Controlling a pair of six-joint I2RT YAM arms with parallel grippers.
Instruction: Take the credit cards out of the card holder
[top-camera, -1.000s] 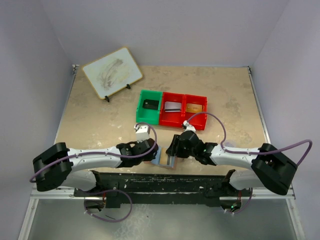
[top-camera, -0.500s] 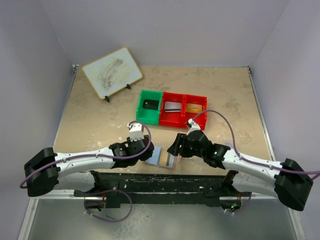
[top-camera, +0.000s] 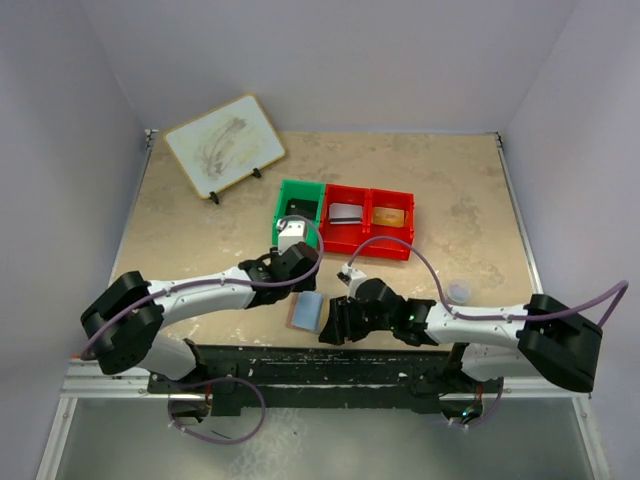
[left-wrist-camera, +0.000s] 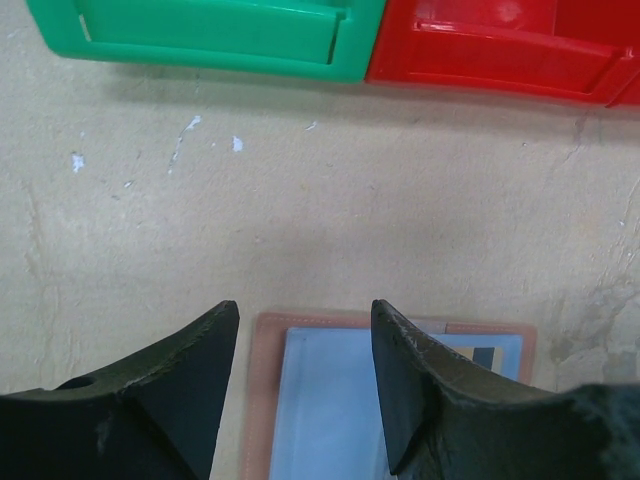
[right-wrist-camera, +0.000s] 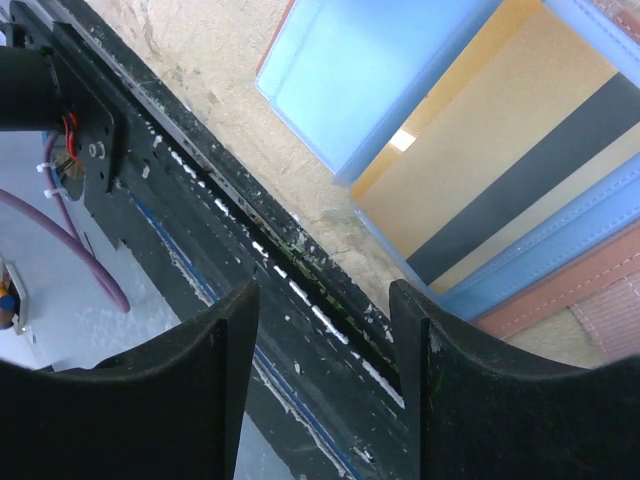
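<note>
Tabletop (top-camera: 190, 235) carries the open card holder (top-camera: 308, 311) between both arms' spread, empty jaws.

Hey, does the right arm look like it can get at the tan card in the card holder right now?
Probably yes. The right gripper is open right beside the card holder, and the tan card shows from its blue pocket with nothing over it.

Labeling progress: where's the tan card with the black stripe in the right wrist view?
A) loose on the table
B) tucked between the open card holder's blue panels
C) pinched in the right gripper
B: the striped card sits between the blue panels of the open card holder, and the right gripper stands open with nothing in it.
</note>
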